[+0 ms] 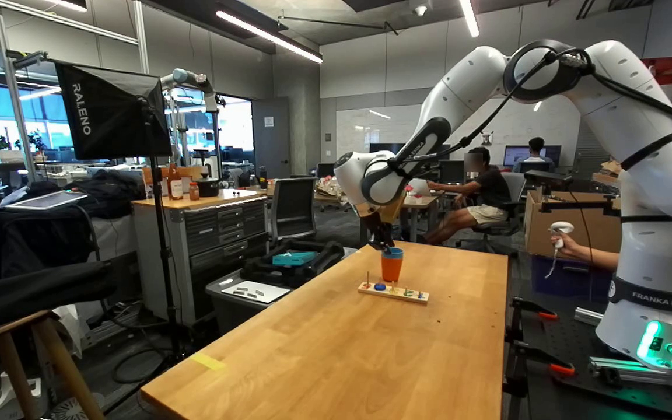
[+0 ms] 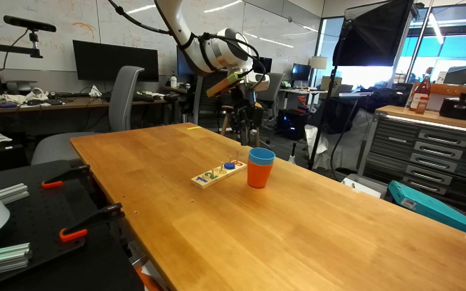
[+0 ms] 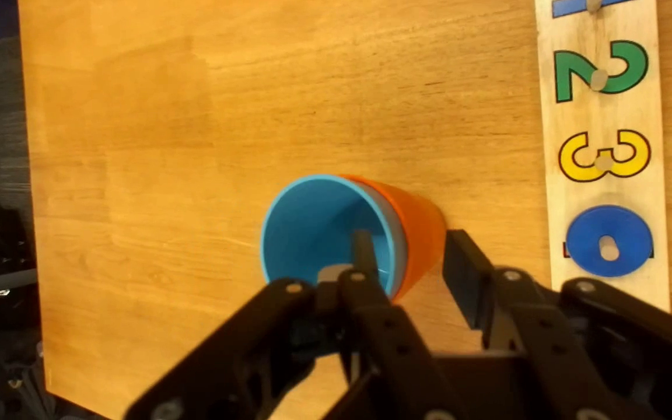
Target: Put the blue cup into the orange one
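The blue cup (image 2: 262,159) sits upright inside the orange cup (image 2: 259,176), with its blue rim band showing above the orange. The stack stands on the table, and the blue cup (image 1: 394,252) and orange cup (image 1: 391,270) also show nested in an exterior view. In the wrist view I look down into the blue cup (image 3: 307,227), with the orange cup's wall (image 3: 420,227) on its right. My gripper (image 3: 410,254) is open with nothing between its fingers. One finger overlaps the blue cup's mouth and the other is right of the stack. Whether a finger dips inside is unclear.
A wooden strip (image 3: 604,192) with painted numbers, short pegs and a blue disc (image 3: 609,240) lies beside the cups. The wooden table (image 2: 297,226) has a yellow tape mark (image 1: 209,361). Black clamps (image 2: 91,221) grip the table edge by the robot base.
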Available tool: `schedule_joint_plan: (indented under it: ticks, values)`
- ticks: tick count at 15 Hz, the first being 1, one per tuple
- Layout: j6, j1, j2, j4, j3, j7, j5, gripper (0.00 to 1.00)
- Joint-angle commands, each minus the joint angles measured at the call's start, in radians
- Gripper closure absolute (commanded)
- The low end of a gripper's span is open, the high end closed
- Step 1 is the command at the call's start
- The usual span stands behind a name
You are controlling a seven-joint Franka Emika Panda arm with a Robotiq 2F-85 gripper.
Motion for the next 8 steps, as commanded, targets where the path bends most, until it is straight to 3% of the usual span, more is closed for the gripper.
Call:
schedule_joint_plan:
  ticks: [1, 5, 8]
  values:
    - [-0.012, -0.007, 0.007, 0.042, 0.016, -0.017, 0.019, 0.31]
    - [0.006, -0.019, -0.066, 0.018, 0.067, -0.097, 0.087, 0.0]
    - [0.032, -0.027, -0.147, -0.007, 0.113, -0.171, 0.168, 0.0]
